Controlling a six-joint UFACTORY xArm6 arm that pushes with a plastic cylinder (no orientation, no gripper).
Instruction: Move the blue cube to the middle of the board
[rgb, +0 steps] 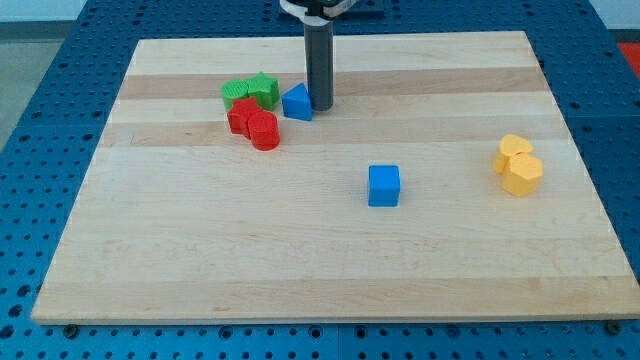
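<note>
The wooden bench (330, 280) fills nearly the whole frame, a pale board on a blue perforated base (40, 60). The dark rod comes down from the top centre, and my tip (319, 106) rests on the bench in the upper middle of the frame, just to the right of a blue triangular block (296, 103), touching it or close to it. This tool has no jaws, so it is neither released nor clenched and grasps nothing; it can only push.

The blue cube (383, 186) sits a little right of the frame's centre and well apart from my tip, with nothing touching it. By my judgement it is already near the middle of the board, so little is left: a short nudge toward the frame's top and left.

At the right edge of the frame two yellow blocks (517, 165) lie pressed together. In the upper left, two red blocks (253, 124) sit below and against two green blocks (250, 92), one of them star-like
</note>
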